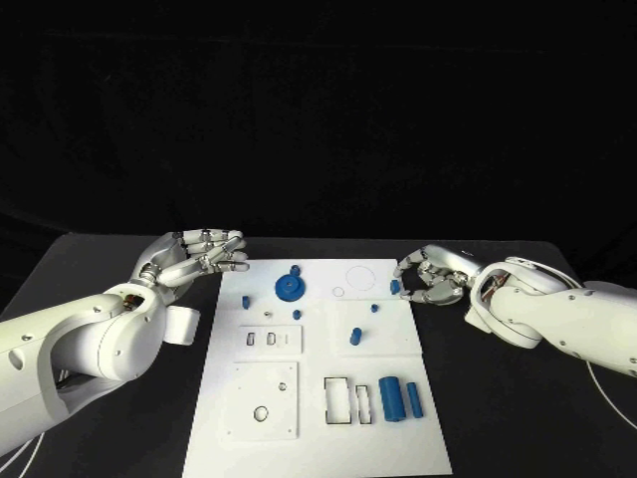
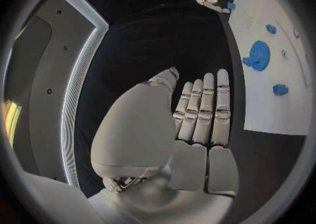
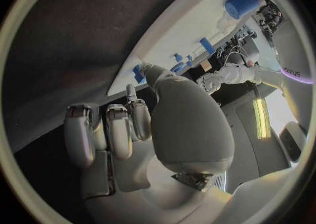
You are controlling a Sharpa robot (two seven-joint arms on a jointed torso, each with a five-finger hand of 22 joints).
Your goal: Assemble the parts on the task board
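The white task board (image 1: 318, 438) lies in the middle of the black table. A blue gear (image 1: 290, 288) (image 2: 258, 55) sits near its far left corner, with small blue parts (image 1: 356, 336) scattered around it. Two blue cylinders (image 1: 402, 399) (image 3: 242, 3) lie on the near right side. My left hand (image 1: 204, 254) (image 2: 200, 113) hovers off the board's far left corner, its fingers straight and holding nothing. My right hand (image 1: 434, 277) (image 3: 131, 124) is curled at the far right edge and reaches for a small blue part (image 1: 396, 286) (image 3: 137, 72) at its fingertips.
The board carries several cut-out slots: rectangular ones (image 1: 350, 400) beside the cylinders, a plate with a round hole (image 1: 263, 400) near left, and circular outlines (image 1: 361, 275) at the far right. Bare black table flanks the board on both sides.
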